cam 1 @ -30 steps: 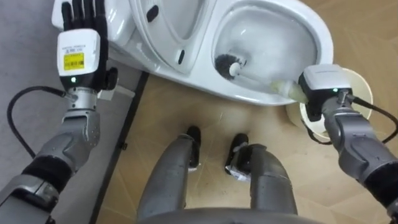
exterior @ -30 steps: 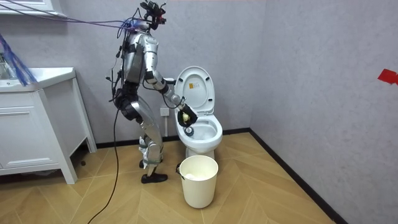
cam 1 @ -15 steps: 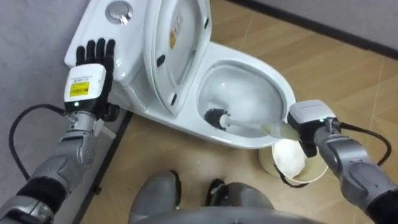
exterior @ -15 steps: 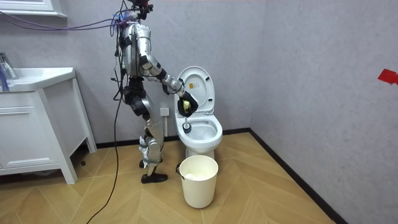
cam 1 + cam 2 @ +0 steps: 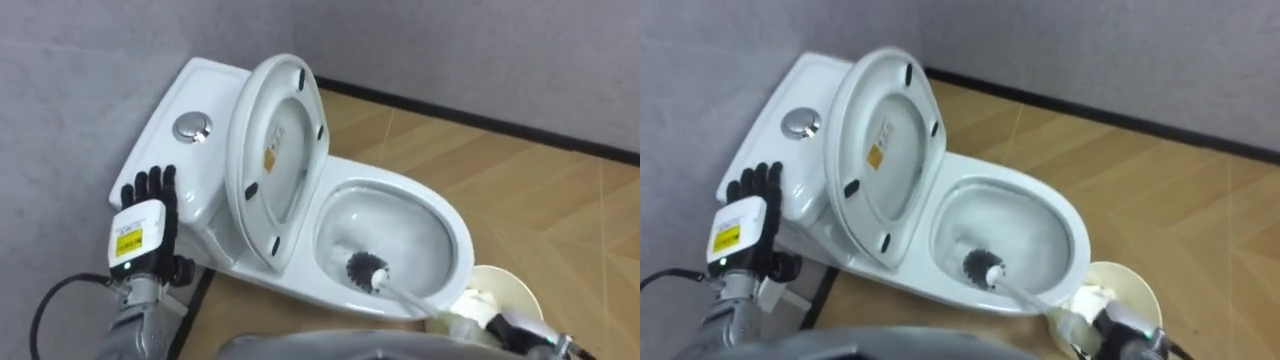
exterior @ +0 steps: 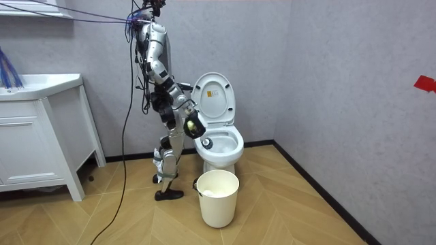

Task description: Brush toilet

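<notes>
Black-bristled toilet brush on a white handle: head down in white ceramic toilet bowl, forward-left of right hand, which grips the handle's cream end. Round cream bucket just beyond that hand. Left hand: fingers straight, flat against white cistern.

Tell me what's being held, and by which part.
Right hand holds the toilet brush by its handle's pale top end; its bristles sit in the toilet bowl. Left hand, open, holds nothing.
</notes>
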Tool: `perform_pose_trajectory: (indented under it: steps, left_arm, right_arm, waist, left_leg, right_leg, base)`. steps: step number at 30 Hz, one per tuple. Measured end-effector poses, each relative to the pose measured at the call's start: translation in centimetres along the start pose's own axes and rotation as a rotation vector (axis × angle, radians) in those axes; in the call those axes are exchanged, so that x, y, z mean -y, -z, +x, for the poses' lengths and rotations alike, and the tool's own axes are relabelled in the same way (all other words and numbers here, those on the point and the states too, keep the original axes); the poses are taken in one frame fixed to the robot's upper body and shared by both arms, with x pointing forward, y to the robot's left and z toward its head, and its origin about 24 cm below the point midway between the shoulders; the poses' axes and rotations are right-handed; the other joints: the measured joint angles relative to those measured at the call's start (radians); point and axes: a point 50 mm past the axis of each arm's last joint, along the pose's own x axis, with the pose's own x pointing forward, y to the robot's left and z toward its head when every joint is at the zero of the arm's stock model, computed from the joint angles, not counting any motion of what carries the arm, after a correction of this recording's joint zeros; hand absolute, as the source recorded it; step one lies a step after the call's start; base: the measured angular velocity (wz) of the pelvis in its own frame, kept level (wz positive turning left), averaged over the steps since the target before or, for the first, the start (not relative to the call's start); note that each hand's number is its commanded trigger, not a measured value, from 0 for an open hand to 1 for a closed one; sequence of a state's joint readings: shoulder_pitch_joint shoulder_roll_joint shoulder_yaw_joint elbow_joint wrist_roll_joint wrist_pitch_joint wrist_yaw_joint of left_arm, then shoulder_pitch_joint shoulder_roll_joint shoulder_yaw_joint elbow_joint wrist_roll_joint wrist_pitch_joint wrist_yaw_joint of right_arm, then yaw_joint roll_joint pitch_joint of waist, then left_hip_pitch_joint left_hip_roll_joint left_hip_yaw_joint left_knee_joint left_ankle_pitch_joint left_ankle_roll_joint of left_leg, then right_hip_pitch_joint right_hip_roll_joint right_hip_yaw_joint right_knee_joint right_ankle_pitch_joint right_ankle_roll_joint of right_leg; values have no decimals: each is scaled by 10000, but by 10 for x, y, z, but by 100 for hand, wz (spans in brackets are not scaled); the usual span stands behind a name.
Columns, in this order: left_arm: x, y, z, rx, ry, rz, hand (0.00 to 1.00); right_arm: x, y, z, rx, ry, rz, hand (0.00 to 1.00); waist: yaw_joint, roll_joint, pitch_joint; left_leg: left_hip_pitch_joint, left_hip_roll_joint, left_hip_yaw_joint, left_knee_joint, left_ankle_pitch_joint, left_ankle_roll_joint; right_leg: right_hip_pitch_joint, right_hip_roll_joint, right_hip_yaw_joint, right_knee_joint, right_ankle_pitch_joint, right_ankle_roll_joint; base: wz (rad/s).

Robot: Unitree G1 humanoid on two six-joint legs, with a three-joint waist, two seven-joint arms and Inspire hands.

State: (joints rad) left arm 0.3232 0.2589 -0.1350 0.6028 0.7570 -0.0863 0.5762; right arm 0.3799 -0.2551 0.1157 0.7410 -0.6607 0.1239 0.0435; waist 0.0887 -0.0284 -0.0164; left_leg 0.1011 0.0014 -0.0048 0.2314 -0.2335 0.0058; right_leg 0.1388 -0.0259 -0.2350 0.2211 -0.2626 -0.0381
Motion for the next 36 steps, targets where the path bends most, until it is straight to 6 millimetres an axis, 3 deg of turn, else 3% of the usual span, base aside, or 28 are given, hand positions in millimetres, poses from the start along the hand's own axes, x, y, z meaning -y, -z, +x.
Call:
perform_pose_trajectory:
  steps: [9, 13, 16, 18, 21, 24, 27, 31, 34, 36]
  left_arm:
    - [7, 13, -8, -1398, -212, -868, 0]
    - [13, 28, -22, -2852, -327, -1747, 0]
    - [28, 59, -47, -5500, 51, -2916, 0]
    - [40, 81, -76, -8194, 143, -4548, 0]
    - [47, 105, -110, -11328, -823, -6825, 0]
    - [55, 124, -147, -14386, -2044, -9175, 0]
    - [65, 128, -174, -16230, -2669, -10726, 0]
    - [72, 126, -183, -16712, -2457, -11405, 0]
    - [75, 121, -173, -16495, -2134, -11828, 0]
    - [77, 115, -156, -15965, -1764, -12358, 0]
  right_arm:
    - [-26, 35, -1, -1988, 4, 3969, 100]
    - [-38, 38, -3, -2543, 97, 5503, 100]
    - [-44, 34, -2, -2744, 39, 6876, 100]
    - [-52, 33, -2, -3010, -111, 7978, 100]
    - [-57, 36, -3, -3411, -77, 9215, 100]
    - [-62, 35, -4, -3539, -84, 9629, 100]
    - [-67, 36, -5, -3698, -63, 10013, 100]
    - [-67, 37, -6, -3715, 5, 10141, 100]
    - [-62, 34, -3, -3403, 167, 9876, 100]
    - [-53, 28, 0, -3052, 476, 9603, 100]
  waist:
    - [-49, 176, -21]
    - [-106, 197, -17]
    - [-237, 185, -11]
    - [-448, 181, 2]
    - [-491, 185, 18]
    - [-495, 203, 28]
    - [-571, 191, 26]
    - [-584, 193, 27]
    - [-811, 172, 27]
    - [-996, 155, 20]
  left_leg:
    - [302, 42, -240, -401, 18, -32]
    - [615, 43, -242, -644, 41, -68]
    - [584, -4, -263, -647, 41, -67]
    - [484, -93, -290, -602, 39, -66]
    - [449, -199, -308, -602, 38, -63]
    - [484, -251, -247, -598, 25, -35]
    - [513, -290, -210, -595, -4, 14]
    - [612, -293, 27, -642, -13, 30]
    - [602, -219, 346, -621, -14, 31]
    - [544, -190, 644, -628, -14, 31]
  right_leg:
    - [300, 117, -53, -361, 27, -46]
    - [394, 124, 17, -371, 25, -43]
    - [354, 107, 97, -389, 15, -26]
    - [363, -4, -40, -490, -18, 38]
    - [358, -83, -23, -505, -41, 146]
    - [362, -106, 254, -499, -37, 184]
    - [361, -107, 494, -491, -52, 214]
    - [356, -92, 857, -499, -39, 244]
    - [210, -83, 1173, -342, -36, 248]
    - [-3, -40, 1548, -255, -34, 248]
  base:
    - [2]
    - [-9]
    - [-1]
    - [24]
    - [35]
    - [1]
    - [-4]
    - [-12]
    - [-23]
    - [-34]
